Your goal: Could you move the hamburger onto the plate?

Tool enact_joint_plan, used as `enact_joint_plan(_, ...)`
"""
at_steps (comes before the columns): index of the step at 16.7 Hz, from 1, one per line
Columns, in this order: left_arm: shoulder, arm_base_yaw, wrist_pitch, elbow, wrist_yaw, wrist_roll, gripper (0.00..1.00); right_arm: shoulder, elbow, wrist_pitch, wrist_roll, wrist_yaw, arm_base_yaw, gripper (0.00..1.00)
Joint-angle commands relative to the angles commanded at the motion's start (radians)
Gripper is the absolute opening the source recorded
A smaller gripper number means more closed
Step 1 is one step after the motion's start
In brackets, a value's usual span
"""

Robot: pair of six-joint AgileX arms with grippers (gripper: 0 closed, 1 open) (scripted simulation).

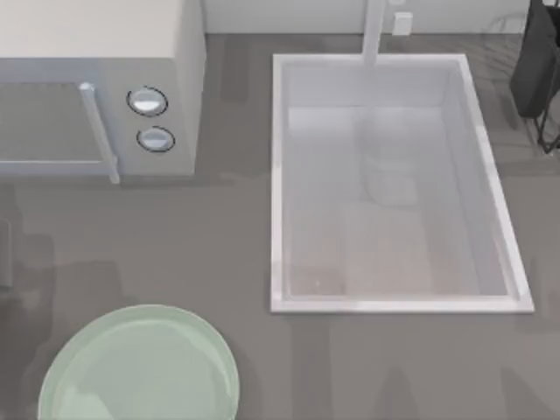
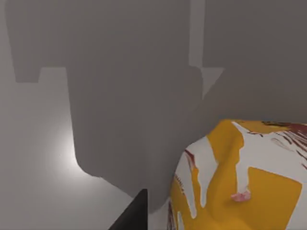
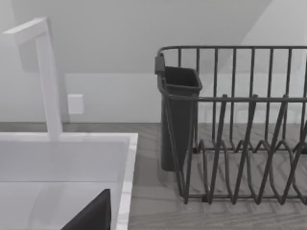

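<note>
Top view: pale mint-green plate (image 1: 140,367) at the lower left of the counter (image 1: 236,254), partly cut by the lower edge. Microwave (image 1: 96,87) at upper left, handle (image 1: 99,131) and two round knobs (image 1: 147,101) facing down the frame. Sink (image 1: 394,184) right of centre, faucet (image 1: 374,31) rising at its far rim. Dark wire dish rack (image 1: 538,70) clipped at the upper right corner.

Left wrist view: hamburger (image 2: 244,177) close up against the lens, orange-yellow and whitish patches with dark red streaks, sitting on a pale grey surface under broad shadow. One dark fingertip (image 2: 132,215) of the left gripper just beside the burger's edge; contact not resolvable. Second finger not visible, so jaw width of the left gripper: cannot tell.

Right wrist view: looks across the sink's corner (image 3: 72,163) to the faucet (image 3: 45,76), a small white wall switch (image 3: 75,104), and the dish rack (image 3: 240,129) with its dark cutlery cup (image 3: 178,115) standing on the counter just beside the sink rim. One dark finger (image 3: 93,215) of the right gripper low over the basin. Opening of the right gripper: cannot tell either.

Hamburger location relative to the plate: cannot tell.
</note>
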Motion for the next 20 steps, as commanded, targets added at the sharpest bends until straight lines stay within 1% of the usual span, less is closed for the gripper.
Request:
enact_joint_plan(6, 0.000, 0.000, 0.000, 0.000, 0.000, 0.000, 0.02, 0.000, 0.000, 0.000, 0.000, 0.000, 0.000, 1.00)
enact_joint_plan(7, 0.000, 0.000, 0.000, 0.000, 0.000, 0.000, 0.00, 0.000, 0.000, 0.000, 0.000, 0.000, 0.000, 1.00)
enact_joint_plan(14, 0.000, 0.000, 0.000, 0.000, 0.000, 0.000, 0.00, 0.000, 0.000, 0.000, 0.000, 0.000, 0.000, 1.00)
enact_joint_plan(15, -0.065, -0.002, -0.087, 0.026, -0.003, -0.026, 0.00, 0.000, 0.000, 0.000, 0.000, 0.000, 0.000, 1.00)
enact_joint_plan(18, -0.077, -0.002, -0.128, 0.058, -0.002, -0.021, 0.00, 0.000, 0.000, 0.000, 0.000, 0.000, 0.000, 1.00)
enact_joint_plan(20, -0.104, -0.004, -0.207, 0.107, -0.003, -0.019, 0.00, 0.000, 0.000, 0.000, 0.000, 0.000, 0.000, 1.00)
